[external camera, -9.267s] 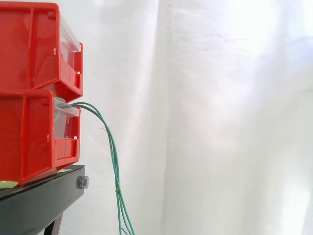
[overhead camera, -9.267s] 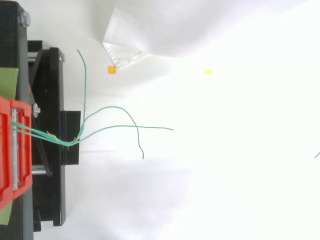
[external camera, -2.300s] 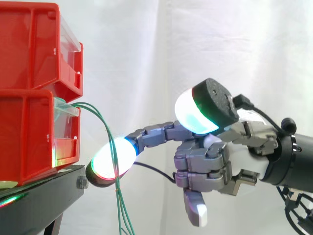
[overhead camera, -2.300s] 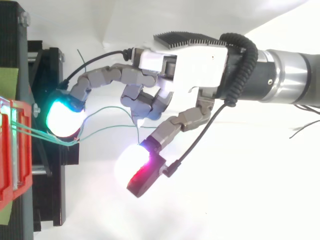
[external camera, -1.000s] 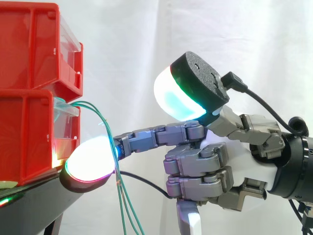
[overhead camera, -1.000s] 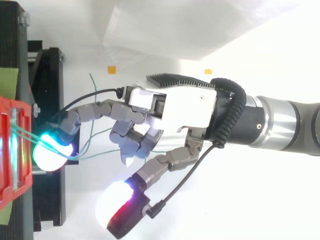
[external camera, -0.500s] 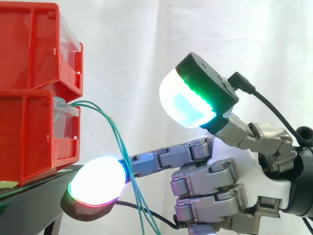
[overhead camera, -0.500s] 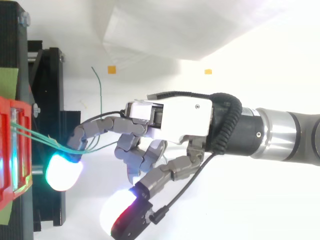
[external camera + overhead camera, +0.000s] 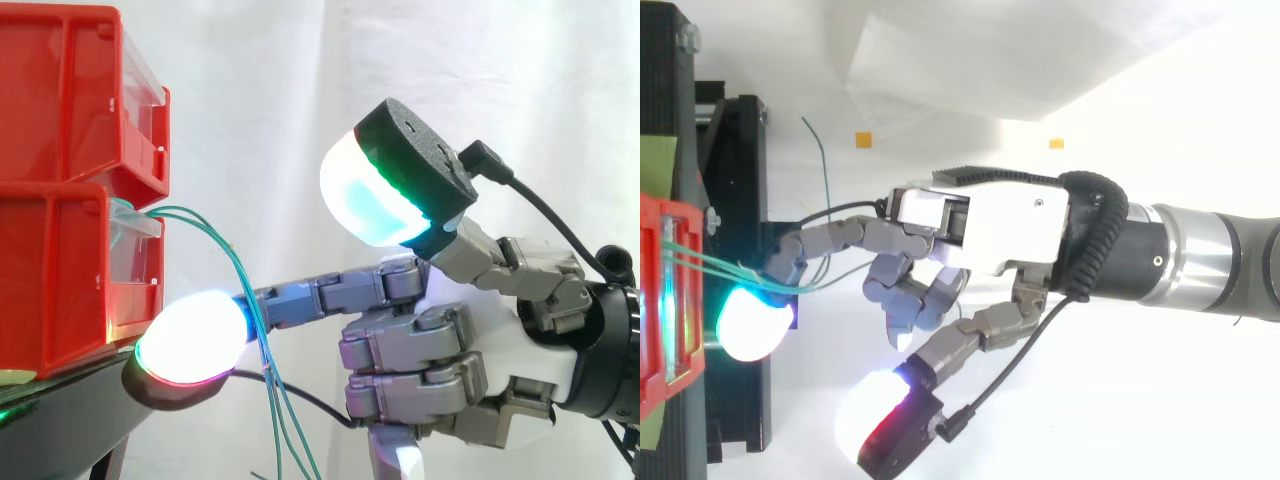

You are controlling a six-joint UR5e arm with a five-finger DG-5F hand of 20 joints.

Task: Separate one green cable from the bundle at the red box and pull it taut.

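Green cables (image 9: 225, 245) leave the box (image 9: 60, 280) front and drape across one straight finger (image 9: 330, 295) just beside it. Hand (image 9: 470, 350) spread wide — thumb (image 9: 390, 190) lifted clear, other fingers folded, nothing gripped.

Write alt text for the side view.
A robot hand reaches in from the right, a straight finger lying against the green cables that hang from the lower red bin. Its thumb is raised well apart.
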